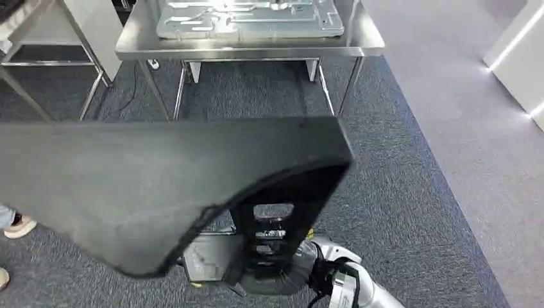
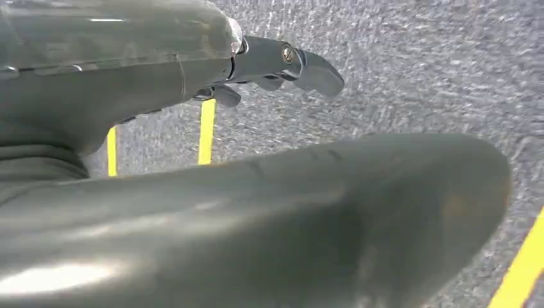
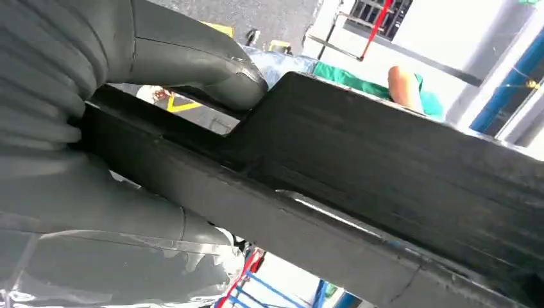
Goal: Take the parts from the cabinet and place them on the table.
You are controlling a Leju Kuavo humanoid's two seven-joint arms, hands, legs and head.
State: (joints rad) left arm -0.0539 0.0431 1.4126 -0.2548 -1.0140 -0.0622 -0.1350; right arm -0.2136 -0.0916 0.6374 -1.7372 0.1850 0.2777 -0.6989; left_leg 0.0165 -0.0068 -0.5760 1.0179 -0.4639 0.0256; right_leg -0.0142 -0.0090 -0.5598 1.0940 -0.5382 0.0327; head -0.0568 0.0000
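The right hand (image 3: 96, 160) gripped the large flat black foam-like part (image 1: 160, 186), its fingers (image 3: 192, 64) wrapped over the edge; the part hung above the carpet, well short of the steel desk (image 1: 250, 45); placing remained. The left hand (image 2: 192, 64) seemed empty, fingers loosely extended.

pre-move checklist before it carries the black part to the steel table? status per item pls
1. Right hand grips the black part: ok, thumb clamped over its edge.
2. Left hand free: ok, fingers apart over carpet.
3. Steel table ahead: ok.
4. Landing space: not ok, a metal panel covers most of the visible top.
5. Path: cannot tell, the part blocks the floor view.
6. People: a person's shoe is at the robot's left.
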